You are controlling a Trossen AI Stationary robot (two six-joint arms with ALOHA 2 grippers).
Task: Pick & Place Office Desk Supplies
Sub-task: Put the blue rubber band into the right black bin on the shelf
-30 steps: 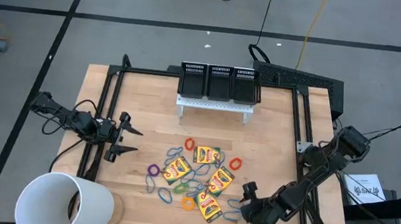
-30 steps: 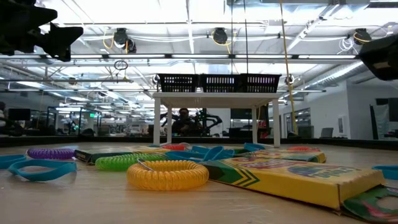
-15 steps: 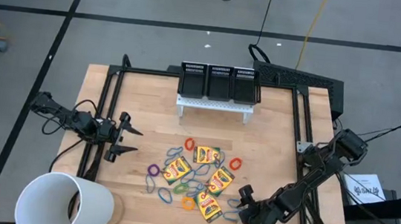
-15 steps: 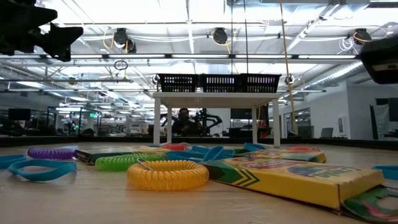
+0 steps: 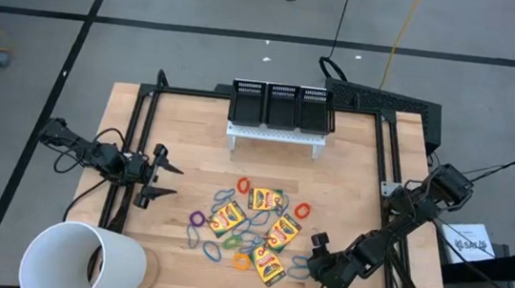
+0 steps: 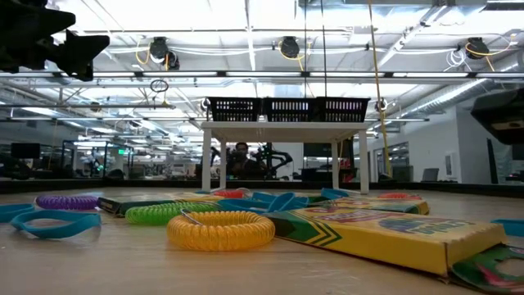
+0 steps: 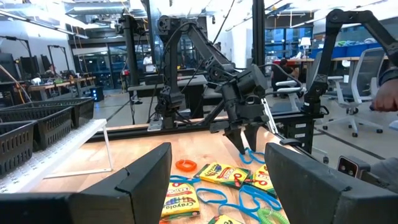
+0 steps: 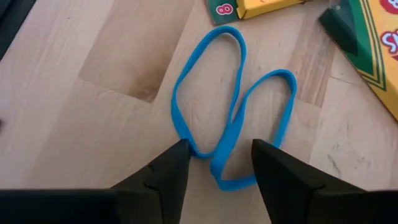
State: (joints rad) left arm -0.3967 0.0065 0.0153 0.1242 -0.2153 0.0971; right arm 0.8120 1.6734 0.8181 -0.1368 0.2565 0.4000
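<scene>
Right gripper (image 8: 214, 163) has narrowed over the last second, and we now see its part-open fingers straddling a blue rubber band (image 8: 233, 118) flat on the table (image 5: 360, 174) beside the crayon boxes (image 5: 267, 231), not yet gripped; left gripper (image 5: 160, 179) idles part open.

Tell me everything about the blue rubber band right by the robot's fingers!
The blue rubber band is a thin, flat, bright blue loop, pinched in the middle so it makes two lobes. It lies flat on the wooden table near the crayon boxes. The right gripper is right over its near end, fingers on either side, not yet shut on it.
</scene>
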